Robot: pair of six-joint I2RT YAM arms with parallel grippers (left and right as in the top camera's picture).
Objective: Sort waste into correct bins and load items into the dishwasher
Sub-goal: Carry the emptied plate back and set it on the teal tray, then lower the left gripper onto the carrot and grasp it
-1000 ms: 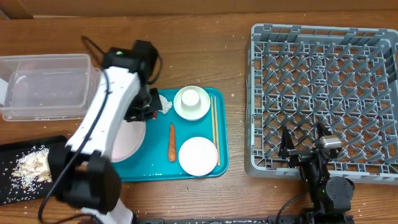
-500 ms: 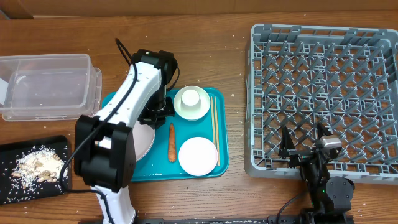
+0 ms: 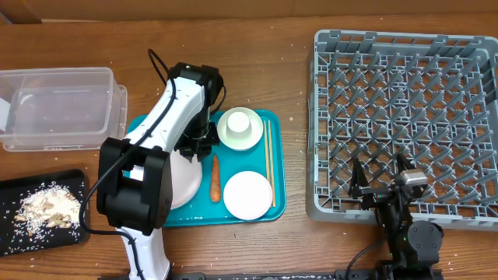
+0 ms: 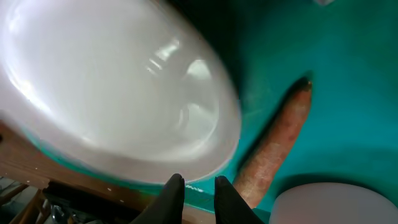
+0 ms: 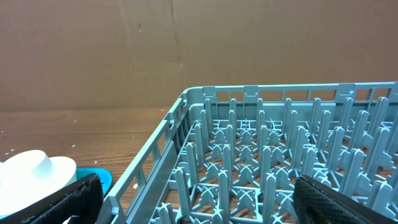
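No legible text or markings anywhere

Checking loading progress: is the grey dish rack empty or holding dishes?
Empty. Overhead, the dish rack shows only bare pegs; the plate and bowls sit on the teal tray.

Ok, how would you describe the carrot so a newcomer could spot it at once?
Start at the teal rectangular serving tray beside the large grey plastic dish rack. Near its middle, between the white round plate and the lower white round bowl, lies the small orange carrot. It is the only orange, tapered thing among white dishes.
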